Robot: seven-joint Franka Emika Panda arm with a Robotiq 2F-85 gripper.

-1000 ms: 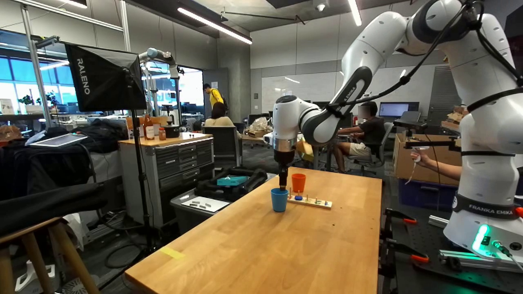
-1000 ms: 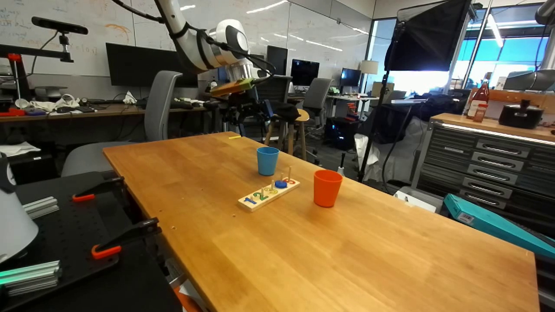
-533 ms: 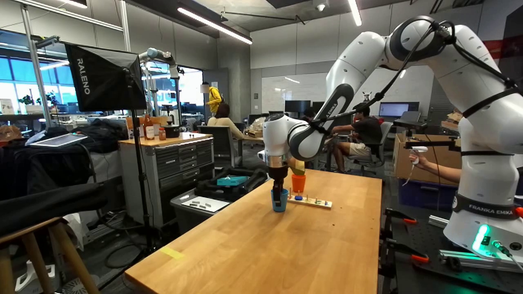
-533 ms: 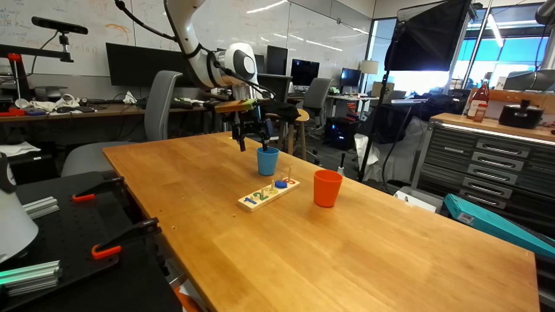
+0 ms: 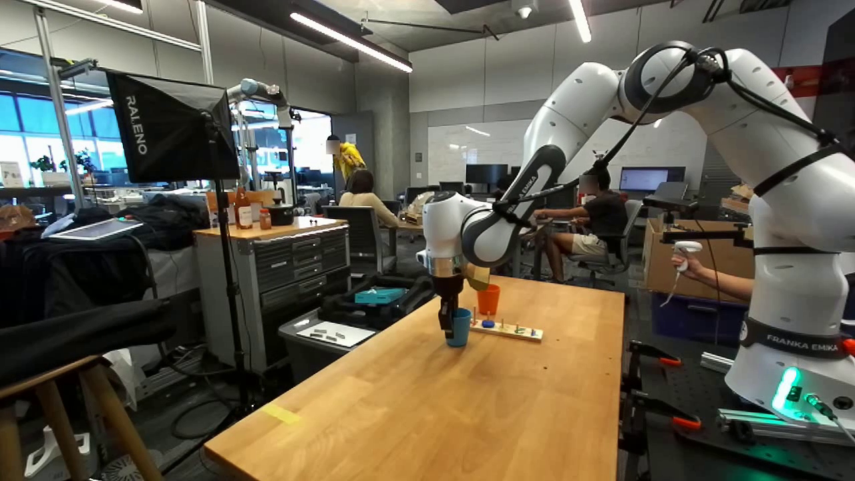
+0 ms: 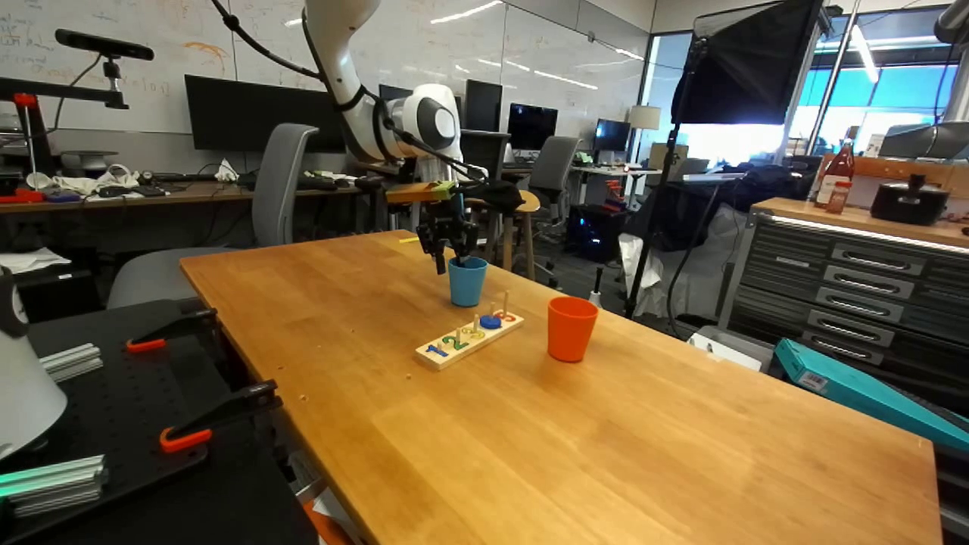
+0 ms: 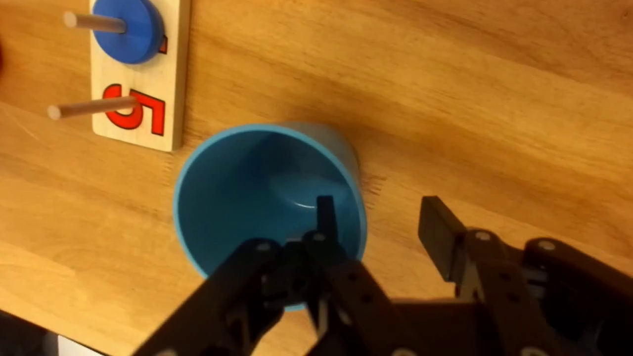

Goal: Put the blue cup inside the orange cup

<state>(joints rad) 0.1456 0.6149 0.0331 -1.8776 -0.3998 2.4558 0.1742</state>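
Wrist view: spread tool [image 7: 380, 215] straddles the 3 o'clock wall of the blue cup [image 7: 257, 193]. In an exterior view, the orange cup [image 6: 571, 330] stands at 4 o'clock from the blue, both on the desk [image 6: 643, 446].

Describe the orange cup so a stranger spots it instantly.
On the long wooden table, find the numbered peg board. Near its 5 end, the orange cup stands upright. Its plain orange-red colour sets it apart from the blue cup, where the gripper is.
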